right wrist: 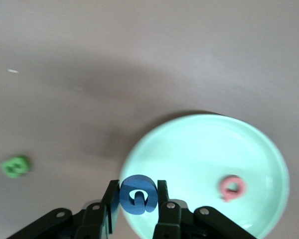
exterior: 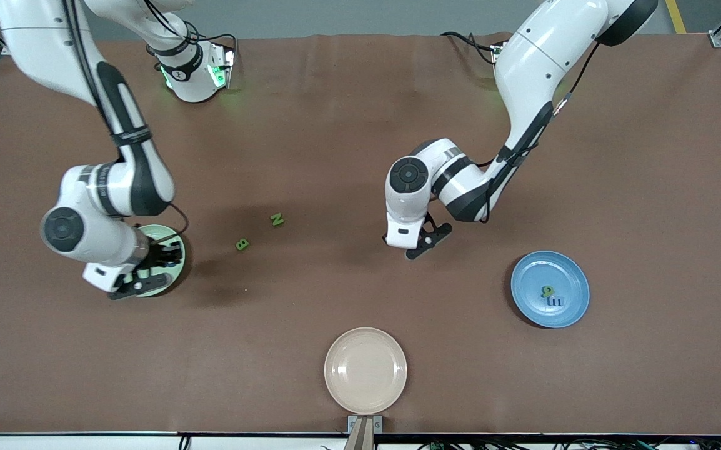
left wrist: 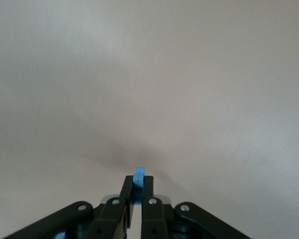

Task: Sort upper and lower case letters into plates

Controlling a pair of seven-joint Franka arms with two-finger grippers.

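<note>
Nearest the front camera lies the beige plate [exterior: 365, 370], holding nothing visible and not among the sorting dishes. Farther off, toward the left arm's end of the table, the blue plate [exterior: 550, 289] holds a green letter [exterior: 547, 290] and a blue m [exterior: 555, 301]. Low over bare table, the left gripper [left wrist: 138, 191] has its fingers pressed onto a small blue letter [left wrist: 139, 176], apparently just gripped for carrying. Over the rim of the pale green plate [right wrist: 209, 149] hangs the right gripper [right wrist: 138, 195], pinching a rounded blue letter [right wrist: 138, 194], presumably for release into that plate; a red letter [right wrist: 232, 188] already lies inside. On the table between the arms, a green N [exterior: 277, 219] and a green B [exterior: 242, 244] lie unsorted.
</note>
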